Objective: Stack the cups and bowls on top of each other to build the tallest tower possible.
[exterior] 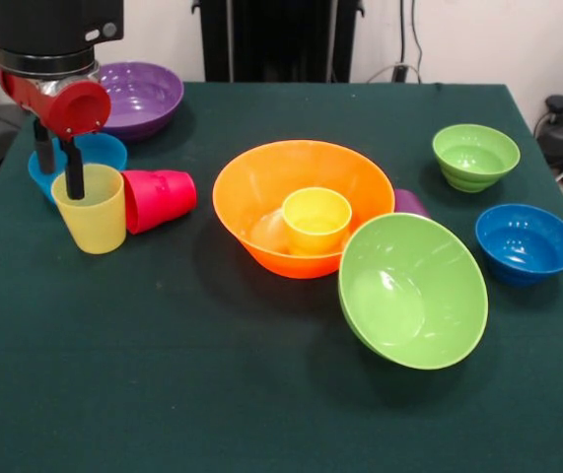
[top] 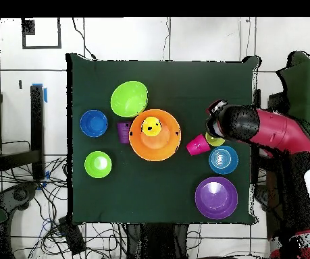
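Tower: we see the large orange bowl (exterior: pixel 304 204) (top: pixel 155 135) at the front view's centre, upright on the green table (exterior: pixel 163 374) (top: pixel 157 81), with the yellow-orange cup (exterior: pixel 316 219) (top: pixel 151 126) standing upright inside it.
Large lime green bowl: (exterior: pixel 414 290) (top: pixel 129 98) tilted, its rim leaning against the orange bowl's lower right side in the front view.
Purple cup: (exterior: pixel 410 202) (top: pixel 123 131) we see only a sliver of it behind the orange bowl's right edge in the front view; overhead it lies just left of that bowl.
Small lime green bowl: (exterior: pixel 475 156) (top: pixel 98 164) upright, upper right of the front view.
Blue bowl on the right: (exterior: pixel 527 242) (top: pixel 94 123) upright, just below the small green one, well apart from the tower.
Large purple bowl: (exterior: pixel 135 98) (top: pixel 216 197) upper left of the front view, partly behind the arm.
Pale yellow cup: (exterior: pixel 90 208) (top: pixel 215 139) upright at the left of the front view.
Gripper: (exterior: pixel 57 156) its fingers stand apart at the pale yellow cup; we cannot tell whether they press the wall.
Red-pink cup: (exterior: pixel 159 199) (top: pixel 198 145) on its side, touching the pale yellow cup's right.
Second blue bowl: (exterior: pixel 76 163) (top: pixel 223 160) right behind the yellow cup, largely hidden.
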Robot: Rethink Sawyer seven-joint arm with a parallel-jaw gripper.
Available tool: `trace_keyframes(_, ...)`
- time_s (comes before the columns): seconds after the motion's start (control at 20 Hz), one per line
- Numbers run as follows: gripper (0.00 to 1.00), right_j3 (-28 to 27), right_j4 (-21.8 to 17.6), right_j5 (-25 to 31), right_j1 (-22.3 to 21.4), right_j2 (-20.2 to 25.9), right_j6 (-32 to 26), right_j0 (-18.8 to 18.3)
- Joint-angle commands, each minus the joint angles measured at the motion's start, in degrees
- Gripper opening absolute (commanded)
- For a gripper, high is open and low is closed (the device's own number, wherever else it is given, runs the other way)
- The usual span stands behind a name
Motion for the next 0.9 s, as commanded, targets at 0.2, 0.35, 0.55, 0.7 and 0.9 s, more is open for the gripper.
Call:
trace_keyframes(0.2, 1.00, 1.0, -0.7, 3.6, 0.8, 0.0, -3.0, 0.3)
trace_keyframes(0.35, 1.00, 3.2, -1.3, 4.0, -0.6, 0.1, -5.4, -1.3)
trace_keyframes(0.55, 1.00, 6.6, -1.7, 2.7, -2.0, 0.0, -5.6, -2.4)
trace_keyframes(0.7, 1.00, 8.1, -1.8, 1.7, -2.2, 0.3, -5.3, -2.8)
trace_keyframes(0.9, 1.00, 9.6, -2.4, 0.1, -1.9, 0.8, -5.0, -3.4)
